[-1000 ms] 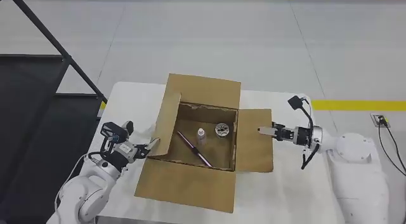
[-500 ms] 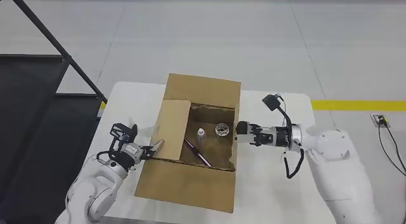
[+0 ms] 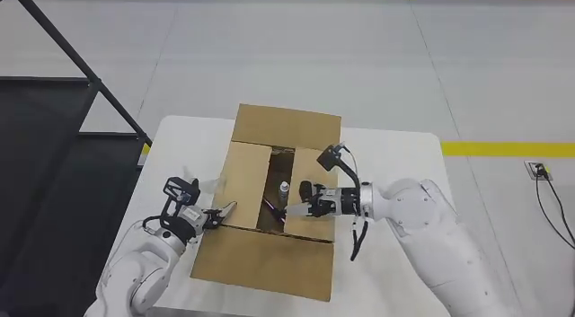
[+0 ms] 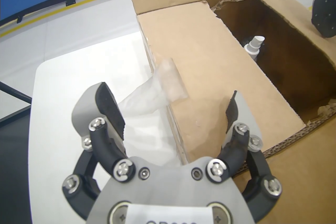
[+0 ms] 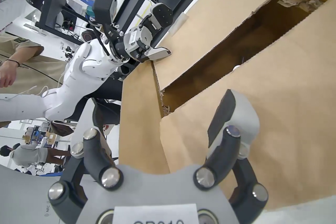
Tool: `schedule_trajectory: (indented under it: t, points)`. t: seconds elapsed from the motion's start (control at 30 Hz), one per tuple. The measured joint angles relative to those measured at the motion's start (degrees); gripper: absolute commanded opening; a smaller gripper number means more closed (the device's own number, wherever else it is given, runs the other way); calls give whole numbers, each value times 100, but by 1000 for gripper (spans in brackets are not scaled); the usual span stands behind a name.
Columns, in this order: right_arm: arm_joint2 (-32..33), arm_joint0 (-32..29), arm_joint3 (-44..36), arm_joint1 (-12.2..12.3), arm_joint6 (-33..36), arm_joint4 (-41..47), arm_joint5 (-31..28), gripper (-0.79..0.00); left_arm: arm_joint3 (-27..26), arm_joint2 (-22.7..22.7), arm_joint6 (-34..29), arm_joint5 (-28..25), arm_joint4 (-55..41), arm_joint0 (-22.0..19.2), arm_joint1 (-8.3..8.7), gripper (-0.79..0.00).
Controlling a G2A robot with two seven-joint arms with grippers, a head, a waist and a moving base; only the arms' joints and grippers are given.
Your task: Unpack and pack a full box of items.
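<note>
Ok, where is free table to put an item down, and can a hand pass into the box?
Bare table lies at both far corners, left and right of the cardboard box. The opening is crowded: a narrow slot between left flap and right flap, spray bottle inside, left gripper and right gripper at the flaps.

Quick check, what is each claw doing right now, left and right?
Left claw: open, empty, astride the near flap edge.
Right claw: open, empty, at the opposite flap.
</note>
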Motion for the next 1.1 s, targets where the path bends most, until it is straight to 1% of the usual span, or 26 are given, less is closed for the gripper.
schedule_trajectory:
  t: [0.2, 0.37, 0.47, 0.57, 0.63, 0.77, 0.8, 0.9, 1.0, 1.1]
  points:
    - [-261, 62, 94, -32, -278, -294, 146, 0, 41, 52, 46, 25, 5, 1, -5, 0]
    - [-389, 140, 237, -48, -333, -301, 202, 0, 23, 54, 101, 31, -45, 5, -8, 0]
    - [-437, 200, 323, -53, -309, -250, 220, 0, -93, -69, 219, -40, -134, 67, 7, 0]
    - [-407, 226, 330, -40, -329, -168, 143, 0, -334, -328, 393, -217, -210, 224, 45, 0]
    - [-344, 213, 261, -17, -345, -123, 61, 0, -530, -591, 504, -388, -288, 388, 81, 0]
    - [-199, 133, 12, 42, -347, -85, -38, 0, -788, -1248, 759, -940, -498, 789, 166, 0]
    - [-153, 102, -84, 61, -345, -79, -61, 0, -807, -1479, 854, -1177, -545, 929, 196, 0]
    - [-39, 30, -318, 114, -281, -123, -70, 0, -754, -2076, 1056, -1839, -599, 1281, 274, 0]
    - [-9, 20, -359, 128, -257, -161, -24, 0, -632, -2564, 1154, -2503, -401, 1598, 349, 0]
    - [-13, 22, -353, 127, -260, -156, -26, 0, -480, -2850, 1214, -3160, -76, 1834, 418, 0]
